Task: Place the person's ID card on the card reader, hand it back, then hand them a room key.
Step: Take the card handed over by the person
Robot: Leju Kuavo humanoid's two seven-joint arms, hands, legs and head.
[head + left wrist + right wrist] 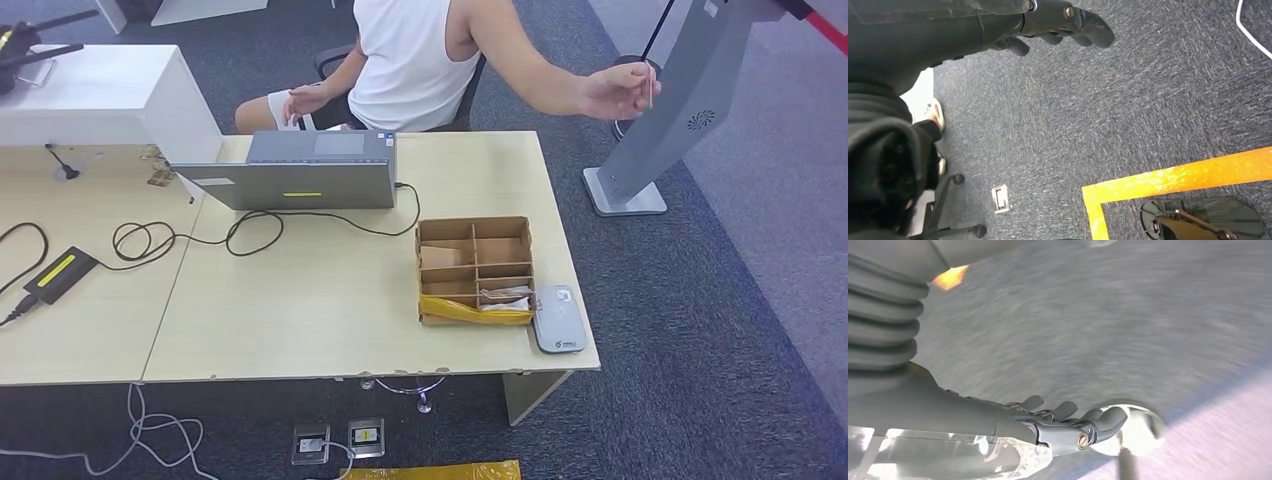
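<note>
**Across the desk, the ID card is held out and neither hand is up yet**

Beyond the far right corner of the desk (300, 330), the seated person (415, 60) stretches a hand (620, 90) out to the side, pinching a thin ID card (651, 88) edge-on, well apart from the robot. One grey card reader (557, 318) lies at the desk's near right edge, touching the side of one cardboard divider box (475, 270), whose front compartments hold what look like room key cards (503, 298), too small to count. One laptop (305, 170) sits at the back, with one black power brick (60, 272) on the left.

The left hand (1058, 27) hangs over the carpet, fingers loosely extended and holding nothing. The right hand (1068, 422) is likewise empty, fingers slightly curled but apart; its view is motion-blurred.

As I judge it, the handover has not begun. The risks: the card is thin and presented edge-on, so a reaching hand could pinch it poorly and drop it onto the carpet; a reach from low down could also clip the desk edge or nudge the reader against the box.
</note>
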